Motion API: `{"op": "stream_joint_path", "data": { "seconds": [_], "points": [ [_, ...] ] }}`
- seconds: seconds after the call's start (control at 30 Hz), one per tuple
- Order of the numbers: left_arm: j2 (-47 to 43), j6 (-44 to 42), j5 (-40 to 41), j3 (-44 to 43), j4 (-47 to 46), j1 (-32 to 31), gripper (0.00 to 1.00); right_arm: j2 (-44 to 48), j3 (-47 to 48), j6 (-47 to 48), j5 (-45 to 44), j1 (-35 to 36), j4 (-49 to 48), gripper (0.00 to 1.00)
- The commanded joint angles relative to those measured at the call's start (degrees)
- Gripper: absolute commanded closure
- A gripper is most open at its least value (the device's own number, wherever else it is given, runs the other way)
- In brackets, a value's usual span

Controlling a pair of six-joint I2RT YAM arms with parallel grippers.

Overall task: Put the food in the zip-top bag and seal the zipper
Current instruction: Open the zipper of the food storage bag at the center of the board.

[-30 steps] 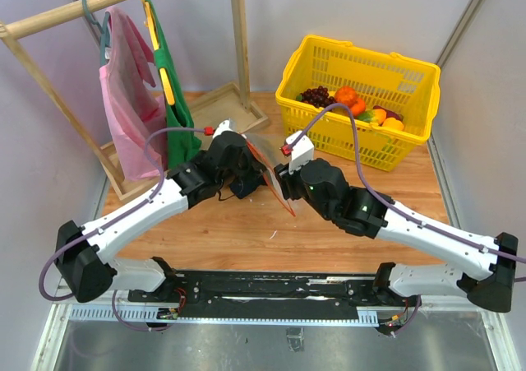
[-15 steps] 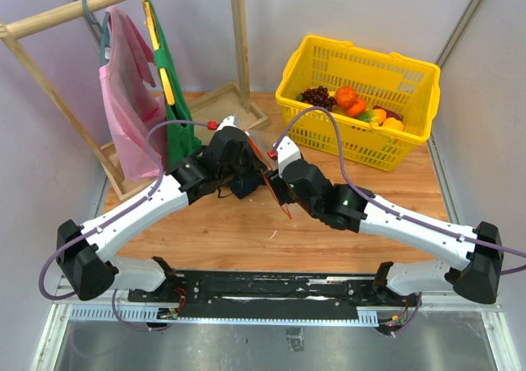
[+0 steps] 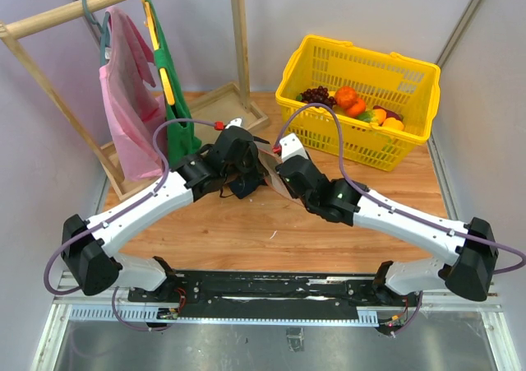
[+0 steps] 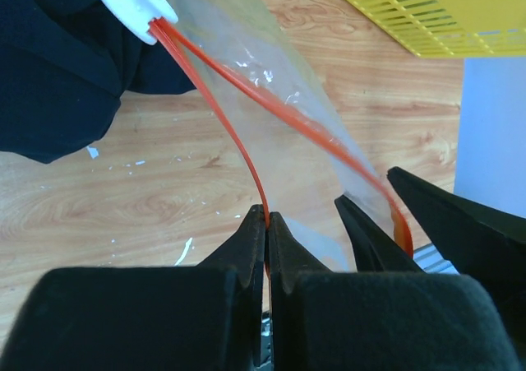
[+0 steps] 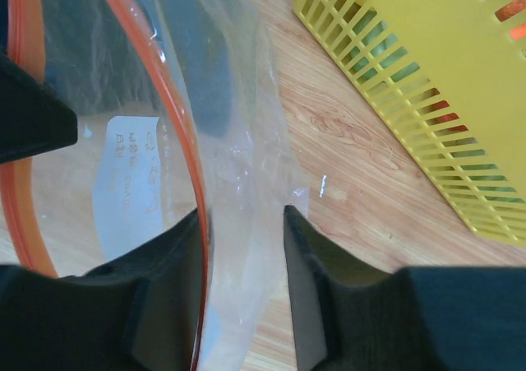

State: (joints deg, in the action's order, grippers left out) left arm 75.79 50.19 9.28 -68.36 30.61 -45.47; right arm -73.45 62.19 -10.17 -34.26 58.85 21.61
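The right gripper [image 5: 245, 215] has swung closer to the left gripper [image 4: 265, 223], and the zip-top bag [image 4: 283, 79] is held up between them. The left wrist view shows that gripper's jaws pinched tight on the zipper [image 4: 220, 108]. The right wrist view shows its own fingers apart, with the bag's film loose between them.

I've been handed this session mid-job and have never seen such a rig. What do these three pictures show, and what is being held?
These are two robot arms bolted at the near edge of a wooden table. The wide picture looks down from above and behind them. The other two come from a camera on each wrist, looking along that arm's own fingers.

Between the arms is the clear zip-top bag, held up. The left arm's fingers are pinched shut on its orange-red zipper. The right arm's fingers stand open astride the bag's other lip.

The toy food lies in the yellow basket, and the bag looks empty. A dark cloth lies beside the bag, and a wooden rack stands behind.
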Motion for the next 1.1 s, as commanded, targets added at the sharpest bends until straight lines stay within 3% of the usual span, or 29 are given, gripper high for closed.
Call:
{"op": "stream_joint_path", "data": {
  "seconds": [0.0,0.07,0.2,0.43,0.57,0.77,1.07],
  "points": [
    [0.32,-0.92,-0.37,-2.18,1.56,-0.71,1.0,-1.32,2.32,0.82,-1.36,-0.75,0.73,0.64],
    [-0.45,0.22,-0.07,-1.46,0.93,-0.77,0.98,-1.19,2.49,0.5,-1.14,-0.73,0.33,0.74],
    [-1.74,2.58,-0.01,0.23,-1.18,-0.76,0.84,-0.74,2.94,-1.69,-0.95,-0.75,-0.58,0.98],
    [-1.87,6.76,-2.01,2.53,-4.34,-0.84,0.64,-0.47,2.66,-9.39,-0.04,-0.59,-2.56,0.99],
    [-2.24,9.0,-2.36,3.74,-5.88,-1.01,0.6,-0.38,2.35,-13.78,-1.57,-0.5,-2.83,0.99],
    [-2.24,10.59,-1.55,4.42,-7.39,-1.84,0.61,-0.21,1.62,-16.74,-1.72,-0.14,-5.47,0.99],
    [-3.32,4.51,7.79,-1.14,0.8,-1.9,0.9,1.0,3.75,-13.71,-0.86,-1.46,-2.28,1.0]
  ]
}}
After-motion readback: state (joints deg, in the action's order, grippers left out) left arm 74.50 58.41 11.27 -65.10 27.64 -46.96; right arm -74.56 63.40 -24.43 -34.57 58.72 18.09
